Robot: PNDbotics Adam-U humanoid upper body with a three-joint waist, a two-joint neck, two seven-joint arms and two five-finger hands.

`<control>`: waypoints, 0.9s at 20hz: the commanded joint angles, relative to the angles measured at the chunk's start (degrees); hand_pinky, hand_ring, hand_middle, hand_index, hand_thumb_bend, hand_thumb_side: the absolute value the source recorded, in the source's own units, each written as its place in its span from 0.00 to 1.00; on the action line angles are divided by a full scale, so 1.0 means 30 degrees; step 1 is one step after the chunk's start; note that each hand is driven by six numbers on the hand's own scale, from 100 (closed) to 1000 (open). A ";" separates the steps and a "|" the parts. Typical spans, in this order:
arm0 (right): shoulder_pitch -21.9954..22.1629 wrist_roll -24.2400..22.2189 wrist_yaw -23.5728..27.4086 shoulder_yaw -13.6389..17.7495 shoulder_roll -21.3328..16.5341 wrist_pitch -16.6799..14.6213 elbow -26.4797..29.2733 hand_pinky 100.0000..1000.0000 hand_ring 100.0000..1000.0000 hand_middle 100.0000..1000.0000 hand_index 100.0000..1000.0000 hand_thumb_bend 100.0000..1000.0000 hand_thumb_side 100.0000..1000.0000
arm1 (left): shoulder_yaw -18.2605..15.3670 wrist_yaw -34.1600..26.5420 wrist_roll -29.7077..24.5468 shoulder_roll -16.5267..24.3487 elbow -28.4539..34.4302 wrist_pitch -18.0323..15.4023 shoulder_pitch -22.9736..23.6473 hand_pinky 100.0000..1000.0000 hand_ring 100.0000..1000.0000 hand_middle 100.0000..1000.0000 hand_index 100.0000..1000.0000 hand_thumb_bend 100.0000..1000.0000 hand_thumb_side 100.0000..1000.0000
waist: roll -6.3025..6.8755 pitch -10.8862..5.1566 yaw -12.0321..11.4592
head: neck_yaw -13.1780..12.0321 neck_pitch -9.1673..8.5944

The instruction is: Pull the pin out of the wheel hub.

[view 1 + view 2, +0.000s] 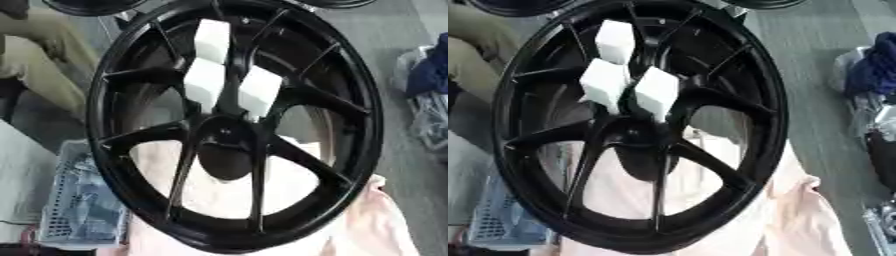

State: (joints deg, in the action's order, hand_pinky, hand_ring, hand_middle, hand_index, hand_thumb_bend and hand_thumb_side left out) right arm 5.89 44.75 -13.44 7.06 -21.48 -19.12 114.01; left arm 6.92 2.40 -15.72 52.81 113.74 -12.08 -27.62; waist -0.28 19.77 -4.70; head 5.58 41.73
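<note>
1. Nearest to me, a pale pink cloth [367,225] lies under the lower rim and shows through the gaps between the spokes. At lower left sits a light perforated crate [83,200], partly cut off by the frame.

2. The black wheel hub [236,125] fills almost the whole view, tilted, with its lower rim toward me and its upper rim running off the top edge. Its dark centre boss [226,152] sits just below the middle.

3. Three white blocks [206,82] stand in the upper half, wedged among the spokes just above the centre: two side by side, one further up. I take these to be the pins, though I cannot tell how they seat in the hub or which one is meant.

4. Neither of my hands shows in either eye, so I cannot say whether they are spread, pressed together or pinching anything. I judge the pull has not begun: every block sits in place with nothing touching it.

5. The next move calls for bringing a hand into view over the blocks, closing fingers and thumb on one, and drawing it out along its own axis.

6. Farthest off, grey floor, a dark blue bundle [429,70] at the right edge, and someone's tan trouser legs at upper left, touching nothing.
</note>
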 commanded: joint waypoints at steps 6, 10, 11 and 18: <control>0.0011 -0.0158 0.0219 -0.0024 -0.0506 -0.0025 0.0195 0.55 0.73 0.64 0.77 0.00 0.20 | 0.1328 0.0558 -0.3095 0.2445 0.0284 0.0575 -0.2729 0.80 0.69 0.68 0.76 0.00 0.51 | 0.0019 -0.0464 0.0146 | -0.0201 0.0033; 0.0046 -0.0229 0.0265 -0.0094 -0.0476 0.0026 0.0195 0.55 0.73 0.64 0.77 0.00 0.21 | 0.2078 0.0303 -0.4545 0.2397 0.0284 0.1671 -0.4566 0.80 0.71 0.68 0.77 0.00 0.50 | 0.0039 -0.0474 0.0287 | -0.0182 0.0049; 0.0060 -0.0243 0.0275 -0.0108 -0.0464 0.0039 0.0195 0.55 0.73 0.64 0.77 0.00 0.21 | 0.2196 0.0221 -0.4841 0.2315 0.0284 0.1936 -0.4985 0.80 0.71 0.69 0.77 0.00 0.50 | 0.0046 -0.0481 0.0319 | -0.0167 0.0057; 0.0155 -0.0315 0.0316 -0.0197 -0.0423 0.0122 0.0195 0.55 0.73 0.64 0.77 0.00 0.22 | 0.3275 -0.0367 -0.6740 0.2046 0.0284 0.4063 -0.7485 0.82 0.73 0.71 0.79 0.00 0.55 | 0.0120 -0.0558 0.0456 | -0.0181 0.0096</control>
State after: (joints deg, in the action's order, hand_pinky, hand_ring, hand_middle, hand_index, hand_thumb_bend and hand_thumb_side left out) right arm 6.18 43.85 -12.86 6.33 -21.49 -18.68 114.00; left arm 16.71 1.86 -35.08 57.98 113.81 -1.00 -49.05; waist -0.07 19.40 -3.43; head 5.13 41.80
